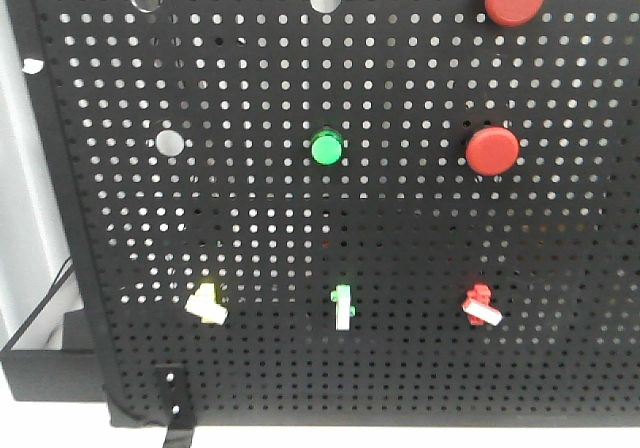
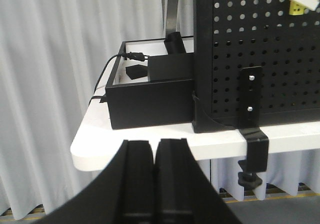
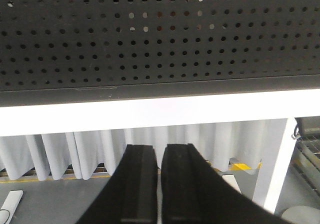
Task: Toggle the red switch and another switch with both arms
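Red switch [image 1: 482, 306] near pegboard [image 1: 400, 218] lower right corner, pale-yellow switch [image 1: 206, 303] lower left. Left gripper [image 2: 155, 154], right gripper [image 3: 160, 156] low, left fingers together, right slightly apart, presumably to nudge them; no contact yet.

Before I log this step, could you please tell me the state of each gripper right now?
Left gripper: closed, holding nothing.
Right gripper: slightly open, holding nothing.

I see a black metal pegboard [image 1: 400, 218] patterned with even rows of holes. The small red toggle switch [image 1: 482, 306] has a white lever tip; the small pale-yellow toggle switch [image 1: 206, 304] has a cream one.
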Robot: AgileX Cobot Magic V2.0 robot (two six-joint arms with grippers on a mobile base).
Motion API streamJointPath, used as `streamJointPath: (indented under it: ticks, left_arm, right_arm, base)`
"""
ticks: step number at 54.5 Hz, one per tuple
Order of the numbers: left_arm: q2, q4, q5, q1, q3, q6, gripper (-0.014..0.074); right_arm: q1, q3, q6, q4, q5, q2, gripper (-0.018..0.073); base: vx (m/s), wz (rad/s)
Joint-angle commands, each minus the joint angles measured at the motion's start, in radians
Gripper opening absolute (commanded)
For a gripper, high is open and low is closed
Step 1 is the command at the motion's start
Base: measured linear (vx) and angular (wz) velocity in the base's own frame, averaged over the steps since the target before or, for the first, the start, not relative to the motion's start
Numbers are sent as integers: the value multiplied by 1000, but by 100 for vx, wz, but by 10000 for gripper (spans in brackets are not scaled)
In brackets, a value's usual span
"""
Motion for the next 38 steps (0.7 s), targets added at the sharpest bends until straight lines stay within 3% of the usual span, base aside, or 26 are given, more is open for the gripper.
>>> streamJointPath:
  ticks: [1,22,30,38]
  left_arm:
    - [-18,-8,-86,1,20,-3,3]
    - [-18,-8,-86,1,20,-3,3]
    - [-18,-8,-86,1,20,-3,3]
    - [-18,-1,-86,1,20,-3,3]
  right_arm:
    - [1,4,-5,-9,-82,-10,155]
    - [1,4,-7,-10,-83,-10,155]
    - [1,4,-86,-139,-93,-10,155]
    - [1,4,18,-94,-213,-10,155]
  base:
    - [10,-1]
    - [5,-1]
    - [0,0]
    - [0,0]
